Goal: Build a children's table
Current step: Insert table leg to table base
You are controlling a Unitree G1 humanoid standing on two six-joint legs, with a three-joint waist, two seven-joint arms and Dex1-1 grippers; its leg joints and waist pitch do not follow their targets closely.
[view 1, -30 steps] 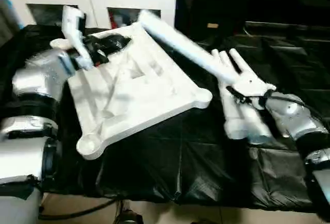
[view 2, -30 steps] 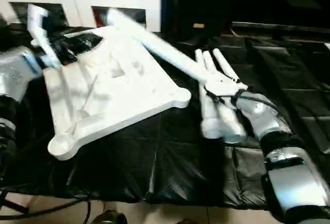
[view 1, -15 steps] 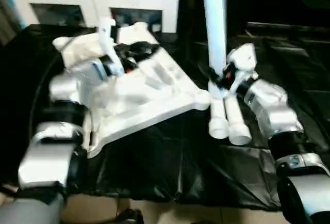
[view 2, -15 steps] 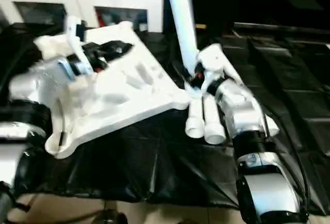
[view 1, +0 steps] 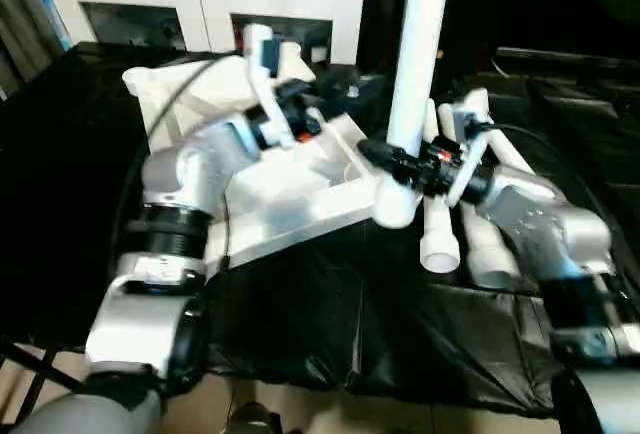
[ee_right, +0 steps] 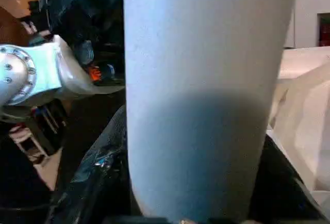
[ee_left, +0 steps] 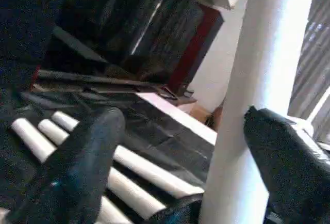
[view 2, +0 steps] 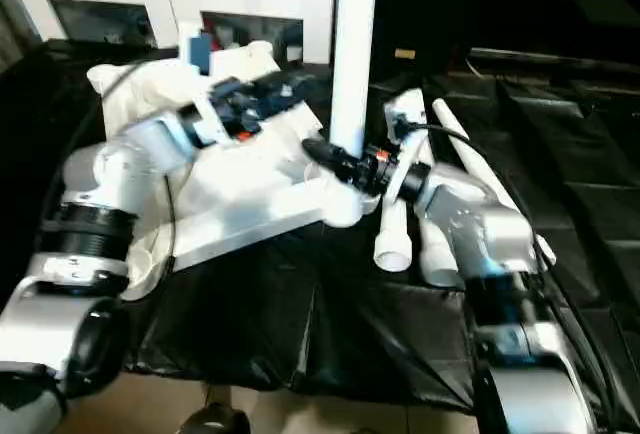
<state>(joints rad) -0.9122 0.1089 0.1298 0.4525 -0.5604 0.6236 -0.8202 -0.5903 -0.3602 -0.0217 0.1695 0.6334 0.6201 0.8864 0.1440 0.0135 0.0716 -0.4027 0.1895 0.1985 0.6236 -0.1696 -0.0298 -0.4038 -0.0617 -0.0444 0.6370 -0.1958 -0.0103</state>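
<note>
Black mat [view 1: 300,304], tabletop [view 1: 290,194] lying at 10 o'clock, right gripper [view 1: 400,162] clamping upright leg [view 1: 418,44], left gripper [ee_left: 180,172] spreading wide beside it.

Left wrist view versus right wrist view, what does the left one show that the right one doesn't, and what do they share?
Left wrist view alone: the left gripper with its two black fingers spread wide, and spare legs lying side by side on the black sheet beyond them.

Right wrist view alone: part of the white tabletop at one edge, and a silver robot joint at the other.

Both: the upright leg, a thick white tube very close to the camera; the right gripper holds it above the tabletop's corner.
</note>
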